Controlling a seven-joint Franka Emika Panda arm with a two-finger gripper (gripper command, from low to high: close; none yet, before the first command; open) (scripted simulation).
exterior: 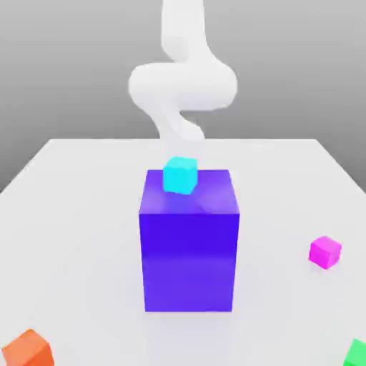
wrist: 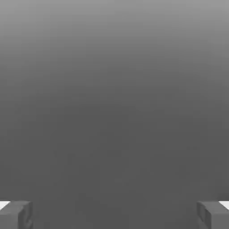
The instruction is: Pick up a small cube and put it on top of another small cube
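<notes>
The magenta cube (exterior: 325, 252) sits apart from the blue-purple block (exterior: 189, 261), toward the exterior view's right, while the gripper (wrist: 114, 215) spreads its fingers wide.

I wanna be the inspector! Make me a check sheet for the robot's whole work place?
Surface: pale, smooth table.
Job's things: magenta cube on the table, nothing stacked on it; which cube goes under is not clear.
Clutter: tall blue-purple block with cyan cube on top; orange cube and green cube at the exterior view's near corners, both partly cut off.
Gripper: jaws wide open, nothing held.
Cables: nothing seen.
Surroundings: plain grey backdrop.
</notes>
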